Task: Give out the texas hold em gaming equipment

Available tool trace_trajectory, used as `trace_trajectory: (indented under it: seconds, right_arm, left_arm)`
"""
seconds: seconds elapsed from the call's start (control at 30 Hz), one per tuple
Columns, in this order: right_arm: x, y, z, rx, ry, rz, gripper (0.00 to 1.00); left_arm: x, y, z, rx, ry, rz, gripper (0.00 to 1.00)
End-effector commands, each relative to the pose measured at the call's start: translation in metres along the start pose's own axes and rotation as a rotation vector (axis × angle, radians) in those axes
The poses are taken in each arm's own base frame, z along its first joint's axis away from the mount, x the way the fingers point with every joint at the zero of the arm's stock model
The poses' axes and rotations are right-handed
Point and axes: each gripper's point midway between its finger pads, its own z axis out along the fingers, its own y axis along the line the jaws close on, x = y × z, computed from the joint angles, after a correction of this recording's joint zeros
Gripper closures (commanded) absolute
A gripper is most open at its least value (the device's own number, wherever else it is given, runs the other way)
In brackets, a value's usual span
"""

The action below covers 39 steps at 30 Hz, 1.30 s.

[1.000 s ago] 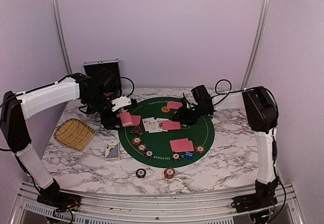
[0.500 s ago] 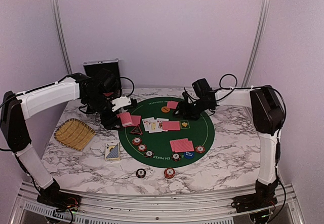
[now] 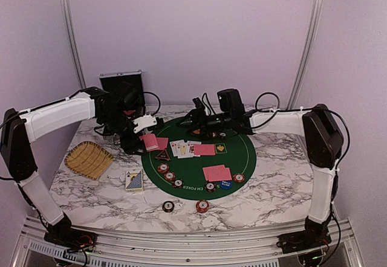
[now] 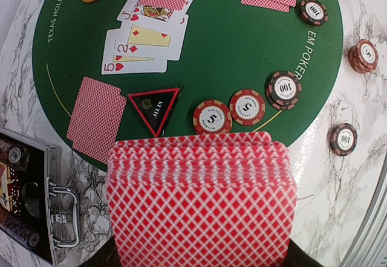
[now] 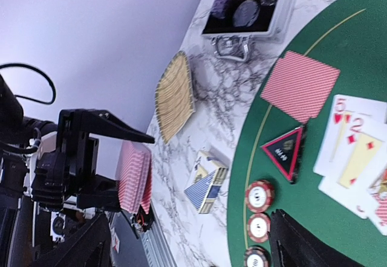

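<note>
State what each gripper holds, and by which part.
Left gripper: the red-backed deck, clamped at the end nearest its wrist. Right gripper: open, holding nothing.

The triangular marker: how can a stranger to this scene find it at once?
Find the round green mat on the marble table. At its left side, left of the face-up cards and next to a row of chips, lies the marker. It alone is a triangle, black with a red rim.
</note>
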Motion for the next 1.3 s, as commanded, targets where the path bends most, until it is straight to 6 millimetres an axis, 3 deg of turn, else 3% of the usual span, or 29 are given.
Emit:
trace_trajectory:
  seconds: [0.0,0.23,0.5,1.0,1.27]
  right_arm:
    - [0.021,0.038,0.030,-0.163,0.081,0.003,0.12]
    - [0.041,0.055,0.054,-0.230,0.136,0.014,0.12]
    - [0.048,0.066,0.069,-0.294,0.150,0.035,0.12]
    - [0.052,0.073,0.104,-0.330,0.190,0.052,0.13]
    - [0.055,0.061,0.123,-0.311,0.211,0.096,0.15]
  left_arm:
    - [-0.009,0.001,-0.008,-0.003,-0.039,0.009,1.00]
    - [-0.008,0.000,-0.009,-0.003,-0.040,0.006,1.00]
    - [-0.008,-0.001,-0.010,-0.003,-0.041,0.006,1.00]
    - [-0.011,-0.001,-0.011,0.002,-0.052,0.007,1.00]
    - [-0.012,-0.001,-0.013,0.002,-0.058,0.008,1.00]
